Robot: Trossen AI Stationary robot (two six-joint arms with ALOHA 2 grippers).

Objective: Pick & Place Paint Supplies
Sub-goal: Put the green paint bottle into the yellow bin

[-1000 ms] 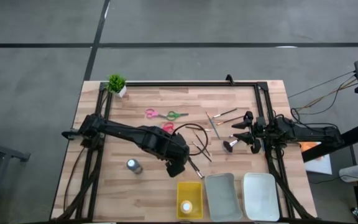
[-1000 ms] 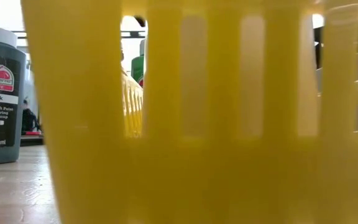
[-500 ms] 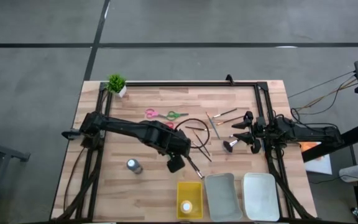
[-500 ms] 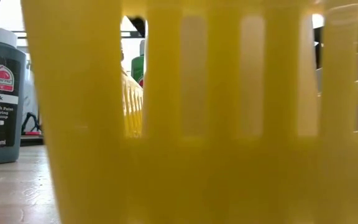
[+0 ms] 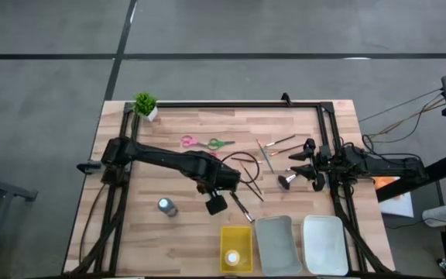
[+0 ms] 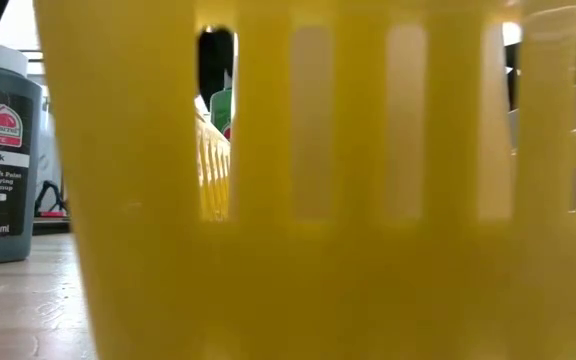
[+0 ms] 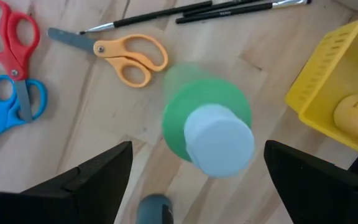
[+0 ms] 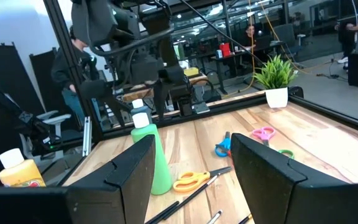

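Left wrist view: green paint bottle stands between the left gripper's wide-apart fingers, untouched.

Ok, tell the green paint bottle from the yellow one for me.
The green bottle stands on bare wood; the yellow bottle sits in the yellow tray. The green bottle is between the fingers of the open left gripper; no gripper is near the yellow bottle. Both stand upright with white caps. The right gripper waits at the table's right.
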